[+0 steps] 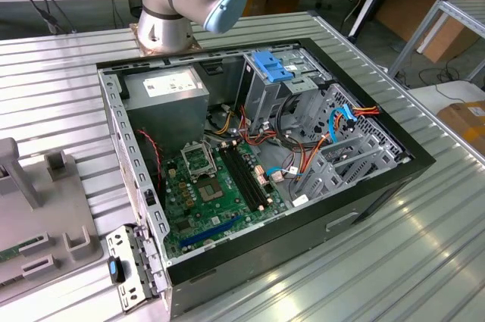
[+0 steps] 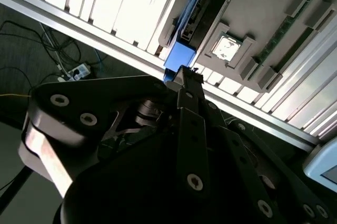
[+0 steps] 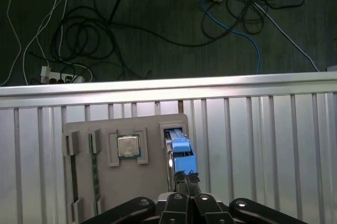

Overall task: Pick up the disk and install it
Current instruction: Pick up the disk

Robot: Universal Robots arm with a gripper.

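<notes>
Blue plastic frames the disk (image 3: 180,149), which stands on edge in a slot of the grey parts tray (image 3: 152,129) on the slatted metal table (image 3: 274,150). We judge that this posture leaves one narrow end free for a grasp. In both wrist views we see the gripper (image 3: 187,177) poised right at that blue end, touching it or just short of it; whether it has clamped the carrier we cannot tell. Beside the disk, a processor (image 3: 127,146) and a memory stick (image 3: 95,166) sit in recesses of their own. At the centre of the exterior view the computer case (image 1: 424,159) lies open, its metal drive cage (image 1: 261,102) under a blue latch (image 1: 271,66) at upper centre, the disk's likely home. The disk is not yet lifted or installed.
</notes>
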